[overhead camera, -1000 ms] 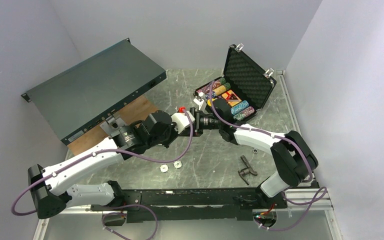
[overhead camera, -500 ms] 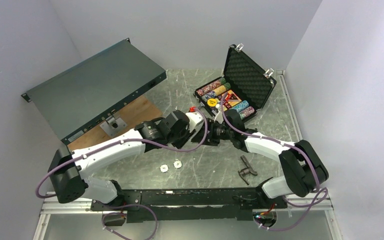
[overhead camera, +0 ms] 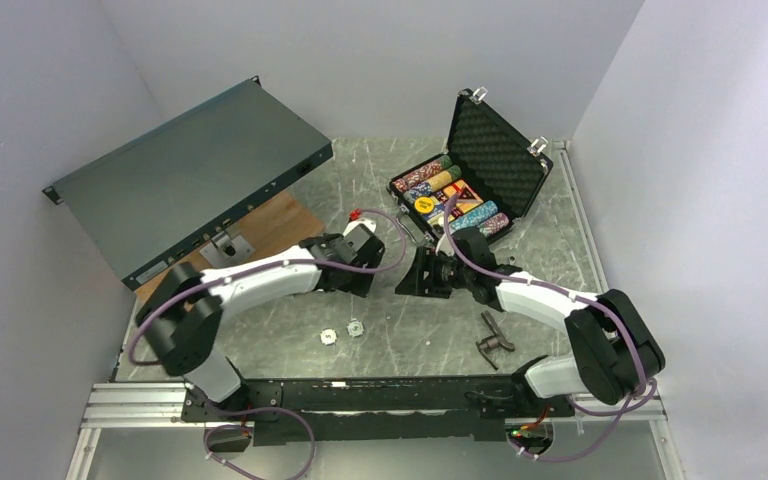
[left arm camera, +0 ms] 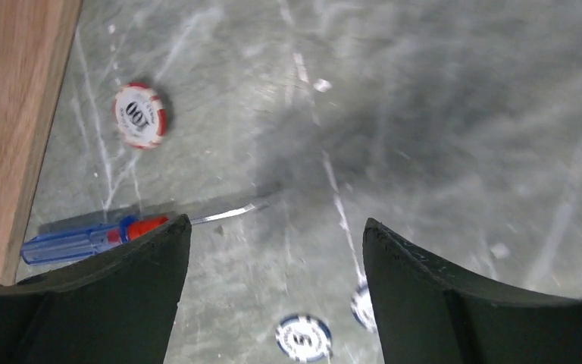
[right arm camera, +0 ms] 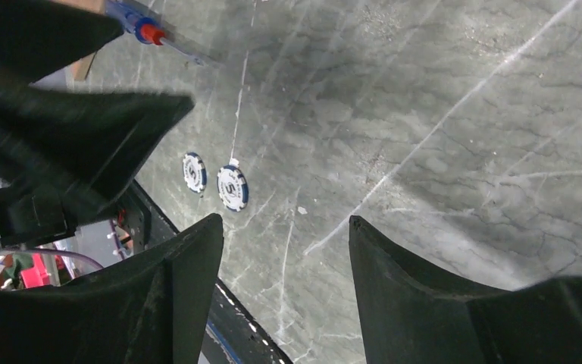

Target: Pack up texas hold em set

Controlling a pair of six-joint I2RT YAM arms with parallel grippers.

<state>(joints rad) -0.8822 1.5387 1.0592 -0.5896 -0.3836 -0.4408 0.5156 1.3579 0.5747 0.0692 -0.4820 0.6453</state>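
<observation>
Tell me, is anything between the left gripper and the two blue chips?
Nothing visible is. The open left gripper hangs over the table, the blue chips lying near its fingers. The screwdriver lies off to one side.

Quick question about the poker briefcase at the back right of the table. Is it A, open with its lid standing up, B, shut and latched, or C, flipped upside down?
A: the briefcase lid stands upright with its foam lining facing out, and the rows of poker chips show in the open base below it.
</observation>
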